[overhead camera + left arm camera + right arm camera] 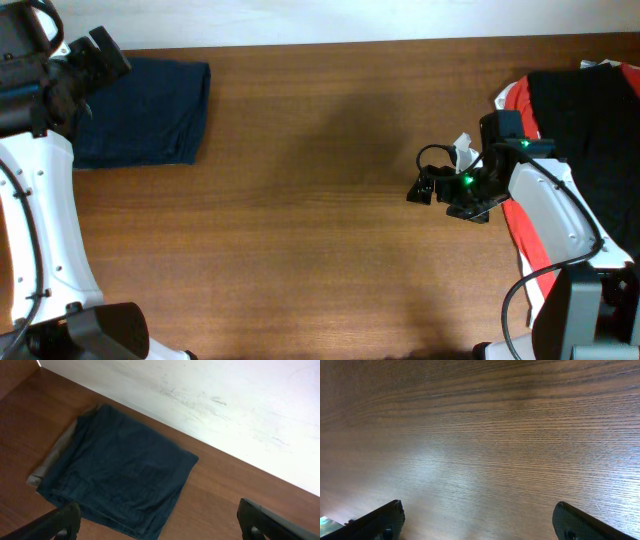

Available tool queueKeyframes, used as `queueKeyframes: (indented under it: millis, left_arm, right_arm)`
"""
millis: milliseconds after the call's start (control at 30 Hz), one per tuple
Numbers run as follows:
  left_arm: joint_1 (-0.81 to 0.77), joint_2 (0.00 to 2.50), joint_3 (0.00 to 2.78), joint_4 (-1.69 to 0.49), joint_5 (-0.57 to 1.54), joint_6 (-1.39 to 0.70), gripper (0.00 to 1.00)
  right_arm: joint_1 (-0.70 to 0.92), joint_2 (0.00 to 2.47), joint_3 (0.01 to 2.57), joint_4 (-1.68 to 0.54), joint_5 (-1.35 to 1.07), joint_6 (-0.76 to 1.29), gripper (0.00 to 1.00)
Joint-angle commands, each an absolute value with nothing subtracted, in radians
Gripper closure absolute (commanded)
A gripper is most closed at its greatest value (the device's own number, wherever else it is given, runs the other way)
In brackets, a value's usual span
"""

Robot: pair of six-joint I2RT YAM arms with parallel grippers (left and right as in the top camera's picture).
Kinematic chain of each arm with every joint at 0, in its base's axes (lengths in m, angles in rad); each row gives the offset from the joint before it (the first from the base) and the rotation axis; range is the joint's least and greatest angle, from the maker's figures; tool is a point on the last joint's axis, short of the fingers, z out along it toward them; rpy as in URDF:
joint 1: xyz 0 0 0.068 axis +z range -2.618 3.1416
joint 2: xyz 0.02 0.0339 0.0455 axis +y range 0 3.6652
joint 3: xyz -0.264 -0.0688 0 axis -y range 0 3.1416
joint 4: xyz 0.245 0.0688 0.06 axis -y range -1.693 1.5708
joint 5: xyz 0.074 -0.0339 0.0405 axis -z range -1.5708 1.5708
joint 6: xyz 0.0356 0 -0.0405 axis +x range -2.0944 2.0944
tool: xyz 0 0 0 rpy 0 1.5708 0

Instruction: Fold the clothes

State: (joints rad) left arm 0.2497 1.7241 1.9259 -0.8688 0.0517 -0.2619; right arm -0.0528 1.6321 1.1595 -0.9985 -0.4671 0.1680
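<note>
Risk first: reaching back to the red-and-black pile [585, 120] at the table's [320, 260] right edge and pinching more than one layer, most likely dragging the whole heap across instead of lifting a single garment. Could also catch the black cable [432, 155] looped close by the right gripper [425, 188] on the way. Hovering over the table's bare middle, close beside that pile, spread wide in the right wrist view, fingers [382, 520] down at the bottom corners, nothing between them but wood grain, touching nothing. Over at the table's far left corner, a folded navy garment [125, 480] lying flat, with a pale strip [50, 462] of some other fabric peeking out under one side. Also at that corner, the left gripper [157, 517], equally wide open, empty, seemingly clear of the cloth. Second hazard there: dropping low or sweeping sideways and rumpling a finished fold. Looks like one piece done, with the pile at the table's right edge not yet begun.
</note>
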Motion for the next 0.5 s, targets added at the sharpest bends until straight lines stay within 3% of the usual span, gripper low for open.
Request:
queueKeyframes:
  millis: [0, 300, 467]
  left_arm:
    - [0.251, 1.707, 1.931, -0.870, 0.048, -0.261, 0.01]
    - [0.251, 1.707, 1.931, -0.870, 0.048, -0.261, 0.01]
    - [0.251, 1.707, 1.931, -0.870, 0.048, -0.261, 0.01]
  right_arm:
    - [-0.059, 1.559, 1.168, -0.999, -0.455, 0.162, 0.02]
    - [-0.044, 0.759, 1.168, -0.945, -0.368, 0.162, 0.02]
    - [-0.043, 0.257, 0.978, -0.651, -0.241, 0.104, 0.02]
